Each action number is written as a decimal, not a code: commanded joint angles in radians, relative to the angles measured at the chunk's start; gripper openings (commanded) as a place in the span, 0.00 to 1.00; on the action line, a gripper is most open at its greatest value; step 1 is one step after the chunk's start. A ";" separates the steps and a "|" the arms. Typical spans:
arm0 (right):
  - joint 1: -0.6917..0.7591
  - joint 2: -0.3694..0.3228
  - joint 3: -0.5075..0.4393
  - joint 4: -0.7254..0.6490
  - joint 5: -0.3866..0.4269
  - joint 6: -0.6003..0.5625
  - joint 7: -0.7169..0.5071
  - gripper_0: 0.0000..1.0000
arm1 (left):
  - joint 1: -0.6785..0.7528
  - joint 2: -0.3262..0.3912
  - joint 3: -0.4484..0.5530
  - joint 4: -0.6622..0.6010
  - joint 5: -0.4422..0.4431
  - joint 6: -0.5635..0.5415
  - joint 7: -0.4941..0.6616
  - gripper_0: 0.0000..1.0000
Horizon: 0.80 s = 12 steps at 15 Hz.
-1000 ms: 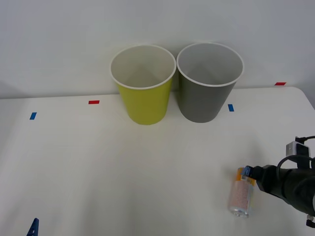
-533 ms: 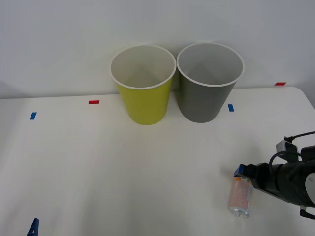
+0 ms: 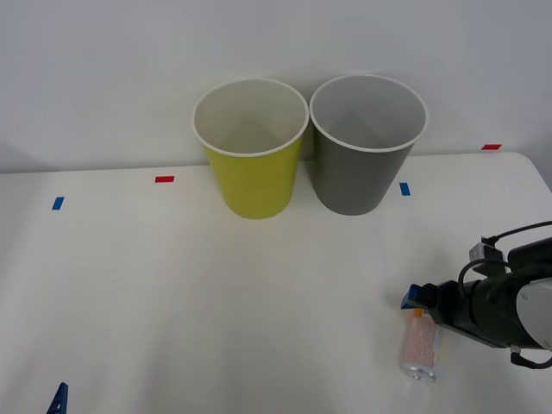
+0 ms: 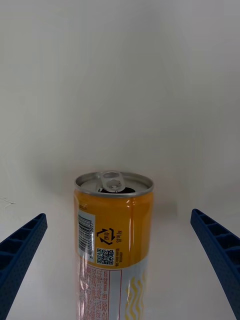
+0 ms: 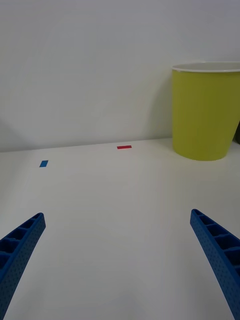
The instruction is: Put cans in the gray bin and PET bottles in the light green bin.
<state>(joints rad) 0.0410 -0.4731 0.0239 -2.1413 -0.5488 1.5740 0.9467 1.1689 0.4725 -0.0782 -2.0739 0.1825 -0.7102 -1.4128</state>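
Orange-banded and speckled pinkish-white, the slim metal drink can (image 4: 114,240) lies on its side on the white table (image 3: 216,310) between my right gripper's (image 4: 120,270) spread blue ribbed fingers (image 4: 217,250), untouched by either.

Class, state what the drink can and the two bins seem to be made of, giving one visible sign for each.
Can: likely aluminium; shiny silver end with a pull tab, glossy printed body.
Gray bin and light green bin: probably plastic; smooth, evenly coloured matte walls with thin white rims, though coated paper cannot be excluded.
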 commanded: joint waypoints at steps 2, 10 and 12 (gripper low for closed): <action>-0.032 -0.015 0.033 0.050 -0.003 0.000 -0.002 1.00 | 0.000 0.000 0.000 0.000 0.000 0.000 0.000 1.00; -0.082 -0.015 0.067 0.121 0.003 0.000 -0.009 1.00 | 0.000 0.000 0.000 0.000 0.000 0.000 0.000 1.00; -0.084 -0.015 0.073 0.121 0.004 -0.002 -0.006 0.73 | 0.000 0.000 0.000 0.000 0.000 0.000 0.000 1.00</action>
<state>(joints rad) -0.0416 -0.4881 0.0932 -2.0205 -0.5460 1.5734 0.9380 1.1689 0.4725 -0.0782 -2.0739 0.1825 -0.7102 -1.4128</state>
